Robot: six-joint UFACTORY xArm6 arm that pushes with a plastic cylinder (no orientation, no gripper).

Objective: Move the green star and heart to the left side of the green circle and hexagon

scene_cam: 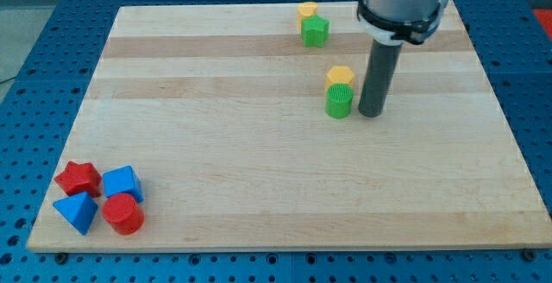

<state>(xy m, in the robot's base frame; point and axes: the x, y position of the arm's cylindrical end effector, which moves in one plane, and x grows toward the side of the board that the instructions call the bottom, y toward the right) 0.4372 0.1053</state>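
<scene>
The green star (315, 31) lies near the view's top centre, with the yellow heart (308, 9) touching it just above. The green circle (339, 102) stands lower and a little to the right, with the yellow hexagon (341, 76) touching it from above. My tip (371, 113) rests on the board just right of the green circle, with a narrow gap between them. The star and heart sit above the circle and hexagon, slightly to their left.
A cluster sits at the view's bottom left: a red star (78, 178), a blue block (121, 182), a blue triangle (76, 211) and a red circle (123, 214). The wooden board (259, 162) ends close to the view's top, behind the heart.
</scene>
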